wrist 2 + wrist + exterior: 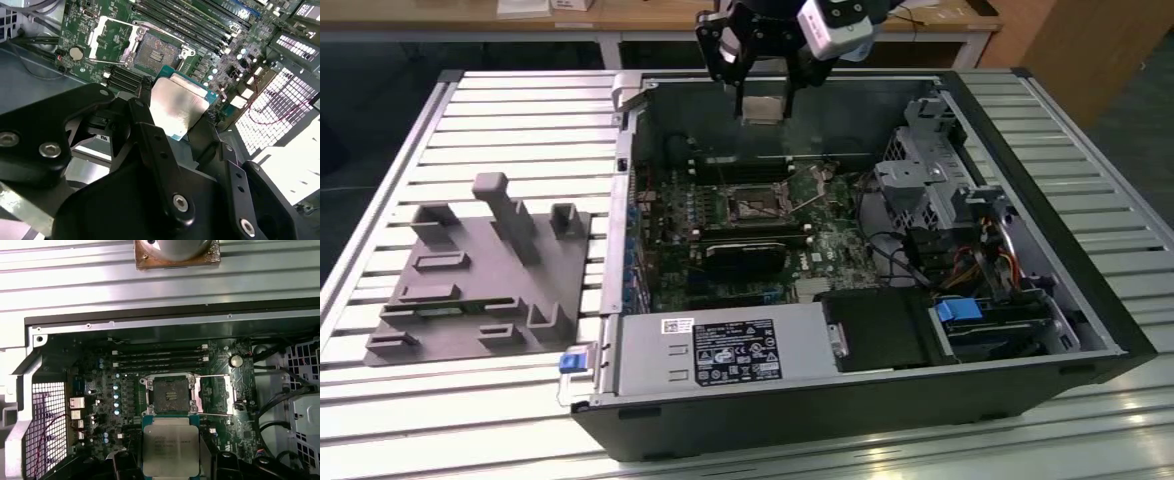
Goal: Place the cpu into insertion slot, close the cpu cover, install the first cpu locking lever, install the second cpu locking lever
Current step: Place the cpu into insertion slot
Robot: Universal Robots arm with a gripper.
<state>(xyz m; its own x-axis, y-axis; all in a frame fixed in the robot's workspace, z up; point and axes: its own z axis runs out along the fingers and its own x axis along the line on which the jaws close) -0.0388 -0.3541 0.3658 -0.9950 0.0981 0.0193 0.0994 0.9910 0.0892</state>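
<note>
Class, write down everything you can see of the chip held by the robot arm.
The chip is a small flat square with a dull silver-grey metal top, faintly printed, on a green base that shows as a thin rim. The pincer grips it by two opposite edges, metal side facing the wrist cameras. It hangs above the open computer case, clear of the board, not yet in the bare socket, whose cover is swung open.
</note>
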